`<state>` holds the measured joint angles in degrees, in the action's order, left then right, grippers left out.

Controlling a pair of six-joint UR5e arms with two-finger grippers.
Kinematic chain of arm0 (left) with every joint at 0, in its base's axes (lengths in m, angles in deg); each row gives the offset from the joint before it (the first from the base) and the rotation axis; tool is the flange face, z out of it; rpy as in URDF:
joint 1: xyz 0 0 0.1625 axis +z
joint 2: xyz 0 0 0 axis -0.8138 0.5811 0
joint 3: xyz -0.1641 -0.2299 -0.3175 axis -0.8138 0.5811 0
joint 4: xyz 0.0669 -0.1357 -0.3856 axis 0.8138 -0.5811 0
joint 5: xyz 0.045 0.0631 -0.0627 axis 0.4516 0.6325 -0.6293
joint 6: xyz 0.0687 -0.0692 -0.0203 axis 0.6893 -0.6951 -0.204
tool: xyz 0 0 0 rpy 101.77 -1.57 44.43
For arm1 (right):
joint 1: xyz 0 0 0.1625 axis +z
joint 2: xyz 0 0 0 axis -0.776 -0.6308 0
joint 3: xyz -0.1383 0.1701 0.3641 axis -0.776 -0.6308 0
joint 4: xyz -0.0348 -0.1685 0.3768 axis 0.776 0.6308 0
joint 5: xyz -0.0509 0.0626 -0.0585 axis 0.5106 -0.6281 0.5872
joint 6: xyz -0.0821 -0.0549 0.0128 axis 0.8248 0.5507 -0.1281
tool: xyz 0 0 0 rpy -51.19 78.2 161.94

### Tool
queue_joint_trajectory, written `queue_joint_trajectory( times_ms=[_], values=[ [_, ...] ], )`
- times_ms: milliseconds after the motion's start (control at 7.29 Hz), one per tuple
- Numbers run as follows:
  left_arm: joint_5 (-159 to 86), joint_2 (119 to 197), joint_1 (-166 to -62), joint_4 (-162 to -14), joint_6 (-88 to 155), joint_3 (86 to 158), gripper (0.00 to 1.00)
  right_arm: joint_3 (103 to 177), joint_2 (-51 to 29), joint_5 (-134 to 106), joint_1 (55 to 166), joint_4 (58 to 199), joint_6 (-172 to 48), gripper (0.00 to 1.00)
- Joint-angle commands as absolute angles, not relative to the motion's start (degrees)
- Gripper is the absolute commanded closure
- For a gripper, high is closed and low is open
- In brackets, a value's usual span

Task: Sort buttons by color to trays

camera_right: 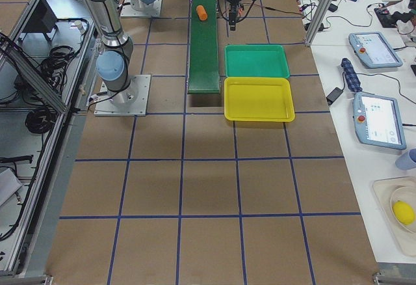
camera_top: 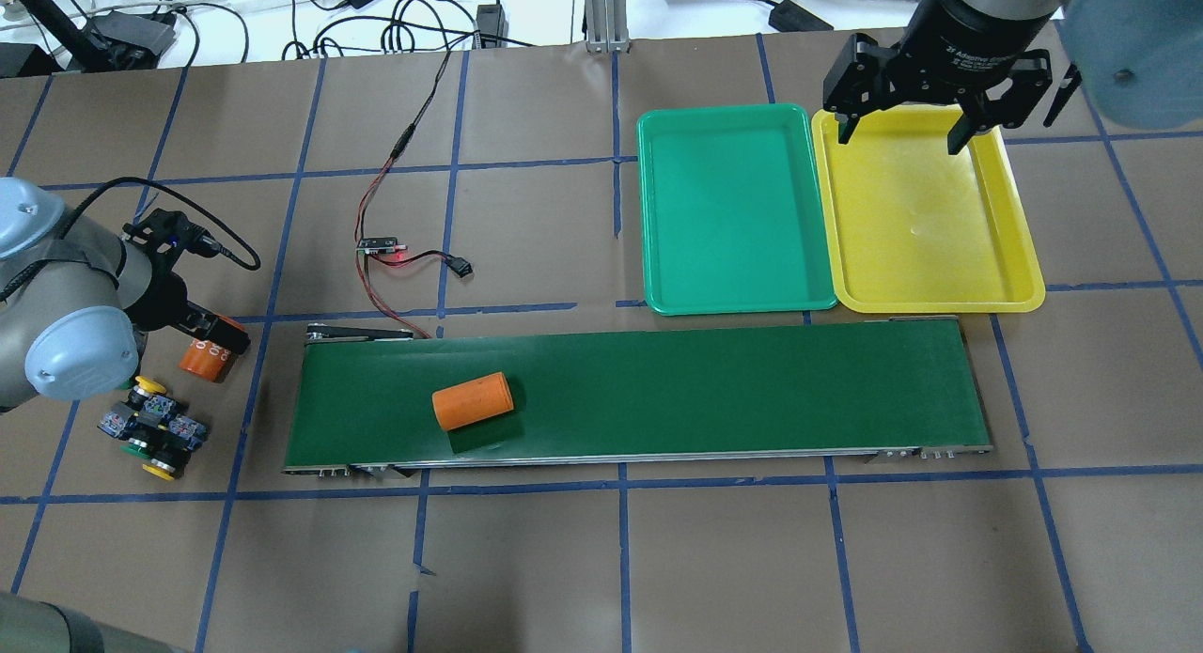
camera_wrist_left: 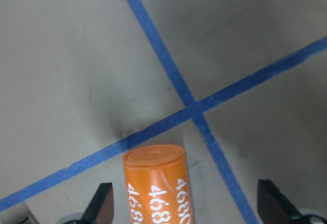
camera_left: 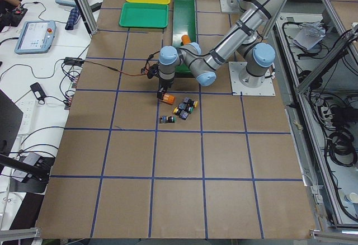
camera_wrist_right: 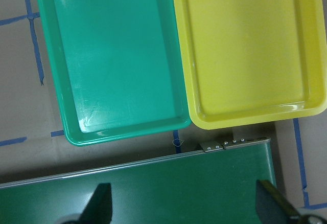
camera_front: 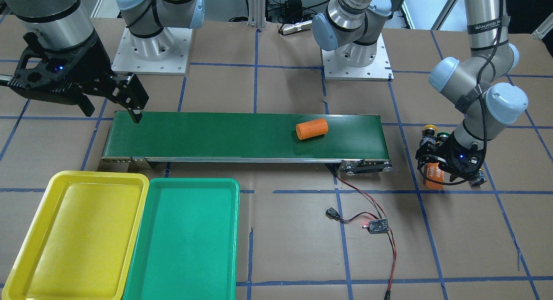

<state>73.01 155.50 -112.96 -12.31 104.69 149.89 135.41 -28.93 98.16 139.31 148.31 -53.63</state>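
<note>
A cluster of buttons [camera_top: 152, 424] with yellow and green caps lies on the table off the belt's end, also visible in the front view [camera_front: 432, 136]. My left gripper [camera_wrist_left: 186, 203] is low beside them and open, its fingers [camera_wrist_left: 99, 206] straddling an orange cylinder [camera_wrist_left: 156, 188] marked 4680 without touching it. Empty, the green tray [camera_top: 648, 211] and the yellow tray [camera_top: 1024, 291] stand side by side along the belt's long side, near its other end. There my right gripper [camera_top: 900, 141] hangs open and empty, over the belt's end in its wrist view.
A long dark-green conveyor belt [camera_top: 705, 390] runs across the middle, with a second orange cylinder [camera_top: 473, 401] lying on it. A small circuit board with red and black wires [camera_top: 381, 246] lies past the belt. Blue tape lines grid the brown tabletop.
</note>
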Motion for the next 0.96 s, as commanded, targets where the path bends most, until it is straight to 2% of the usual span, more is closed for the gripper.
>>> queue_joint_trajectory(
  times_ms=[0, 275, 412, 824],
  values=[
    [73.0, 157.2, -112.1, -11.2, 105.2, 150.0, 0.52, 135.4, -28.8, 98.1, 139.3, 148.3, -53.6, 0.0],
    [75.6, 155.9, -112.4, -10.3, 105.6, 150.1, 0.95, 135.4, -28.8, 98.2, 139.3, 148.4, -53.6, 0.0],
    [77.6, 155.0, -113.3, -10.4, 105.9, 150.2, 1.0, 135.4, -28.8, 98.1, 139.3, 148.3, -53.6, 0.0],
    [77.4, 145.6, -119.1, -17.8, 111.1, 151.5, 1.0, 135.4, -28.8, 98.1, 139.3, 148.4, -53.6, 0.0]
  ],
)
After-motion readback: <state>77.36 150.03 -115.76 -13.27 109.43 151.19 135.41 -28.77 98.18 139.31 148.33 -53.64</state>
